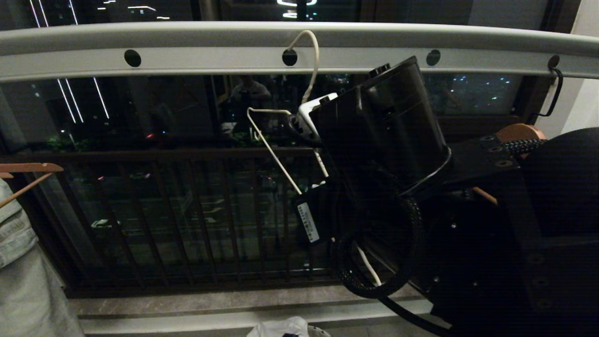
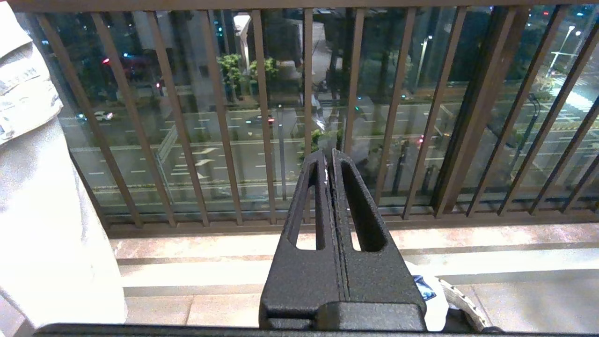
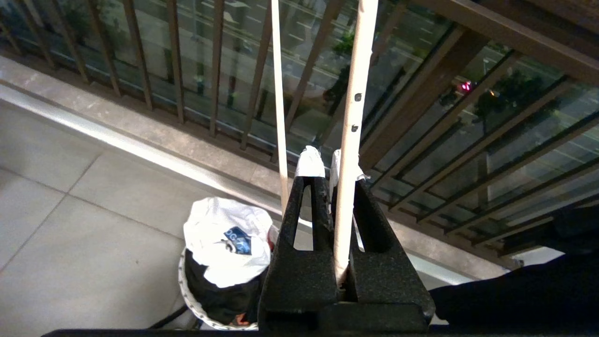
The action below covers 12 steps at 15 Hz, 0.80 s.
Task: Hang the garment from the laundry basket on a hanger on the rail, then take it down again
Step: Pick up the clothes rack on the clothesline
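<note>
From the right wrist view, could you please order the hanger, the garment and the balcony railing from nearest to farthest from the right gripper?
1. The hanger: clamped between the jaws of the right gripper.
2. The garment: below, lying on top of the laundry basket on the floor.
3. The balcony railing: beyond the floor's edge, behind the basket.

Head faces rail (image 1: 187, 56) closely, wrists face railing (image 2: 262, 117)
</note>
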Tool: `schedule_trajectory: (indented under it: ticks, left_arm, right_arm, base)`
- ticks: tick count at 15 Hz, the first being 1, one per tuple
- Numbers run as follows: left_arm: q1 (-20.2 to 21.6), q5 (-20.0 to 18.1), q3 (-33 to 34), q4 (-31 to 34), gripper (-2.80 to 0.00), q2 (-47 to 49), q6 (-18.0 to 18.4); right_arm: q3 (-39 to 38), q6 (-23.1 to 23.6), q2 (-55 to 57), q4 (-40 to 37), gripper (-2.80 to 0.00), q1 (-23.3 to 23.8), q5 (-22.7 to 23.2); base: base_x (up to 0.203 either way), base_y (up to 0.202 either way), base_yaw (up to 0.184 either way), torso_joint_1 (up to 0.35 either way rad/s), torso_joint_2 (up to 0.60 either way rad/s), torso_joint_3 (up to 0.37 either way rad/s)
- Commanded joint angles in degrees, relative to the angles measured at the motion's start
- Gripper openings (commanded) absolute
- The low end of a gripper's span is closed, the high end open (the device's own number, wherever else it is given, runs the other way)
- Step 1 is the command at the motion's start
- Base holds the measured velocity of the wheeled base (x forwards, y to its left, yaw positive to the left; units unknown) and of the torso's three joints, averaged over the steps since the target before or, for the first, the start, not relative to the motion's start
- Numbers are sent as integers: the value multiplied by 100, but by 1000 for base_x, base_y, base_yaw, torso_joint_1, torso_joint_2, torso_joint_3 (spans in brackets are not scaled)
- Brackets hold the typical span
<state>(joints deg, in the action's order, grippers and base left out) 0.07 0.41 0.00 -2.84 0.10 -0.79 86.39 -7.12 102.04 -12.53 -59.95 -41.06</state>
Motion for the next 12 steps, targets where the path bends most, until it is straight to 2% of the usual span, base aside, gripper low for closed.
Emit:
schedule_trajectory:
  ticks: [1, 8, 12]
  left_arm:
    - [1, 3, 88, -6, -280, -1, -9]
    - [1, 3, 88, -6, -280, -1, 0]
    - [1, 3, 88, -6, -280, -1, -2]
  right_arm:
    - [-191, 0, -292, -4, -280, -16, -40]
    - [-1479, 66, -1630, -31, -280, -1, -1]
    - [-2405, 309, -2610, -37, -280, 40, 419]
  base:
    - [0, 0, 0, 0, 0, 0]
    - [0, 0, 0, 0, 0, 0]
    - [0, 0, 0, 0, 0, 0]
